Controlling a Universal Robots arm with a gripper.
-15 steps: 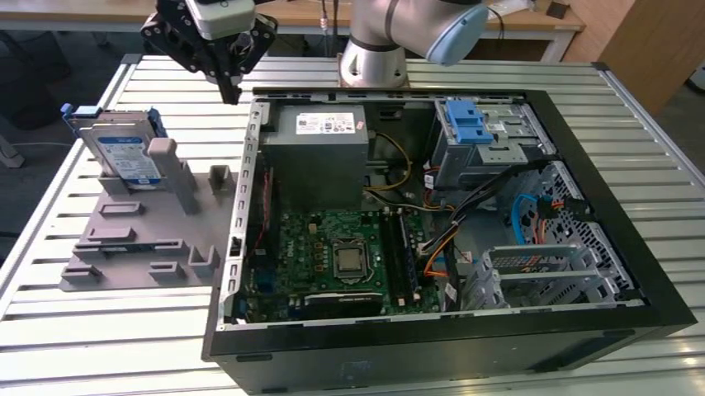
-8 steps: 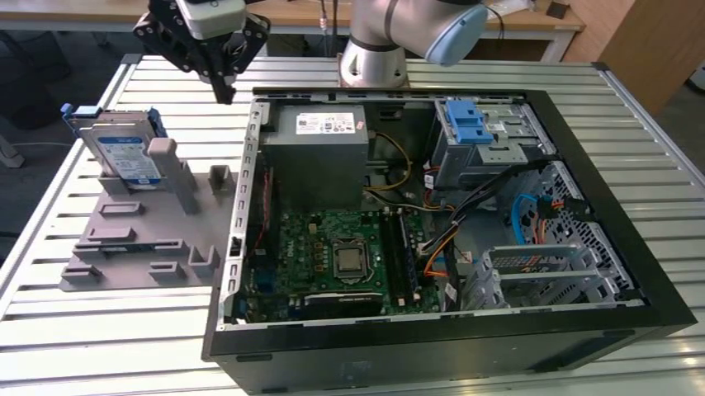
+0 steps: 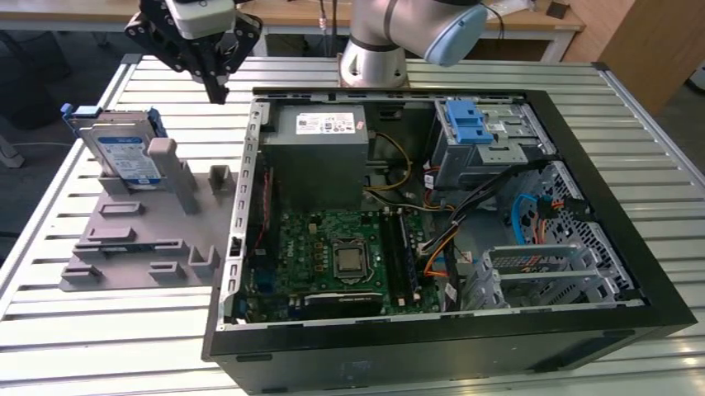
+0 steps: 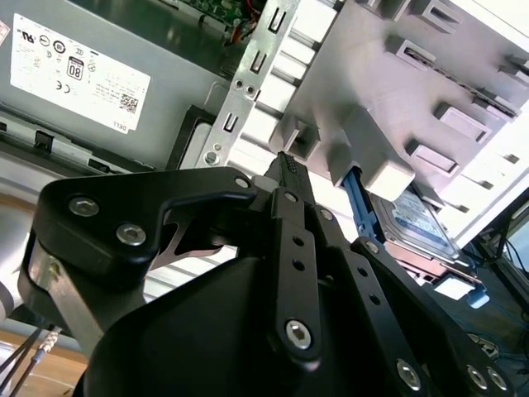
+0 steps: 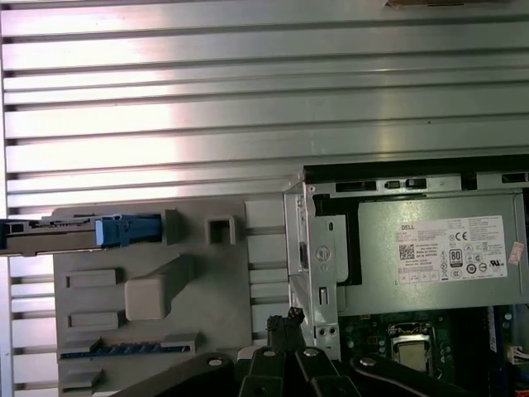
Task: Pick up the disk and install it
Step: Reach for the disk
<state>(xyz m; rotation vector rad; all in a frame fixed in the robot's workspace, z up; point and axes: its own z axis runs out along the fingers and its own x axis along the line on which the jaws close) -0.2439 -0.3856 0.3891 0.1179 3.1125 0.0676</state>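
Disk point(image 3: 119, 151): silver, blue-and-white label, blue rails. Stands on edge, possibly leaning, in the grey holder point(image 3: 132, 229) to the exterior view's left of the open computer case point(image 3: 441, 351). Gripper point(image 3: 218, 96) hangs above the gap between them, fingers pressed together, empty, free air around. Slatted metal table point(image 3: 66, 338).

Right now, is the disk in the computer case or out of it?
Out. The disk stands on edge in the grey holder beside the open case, with the gripper clear of it.
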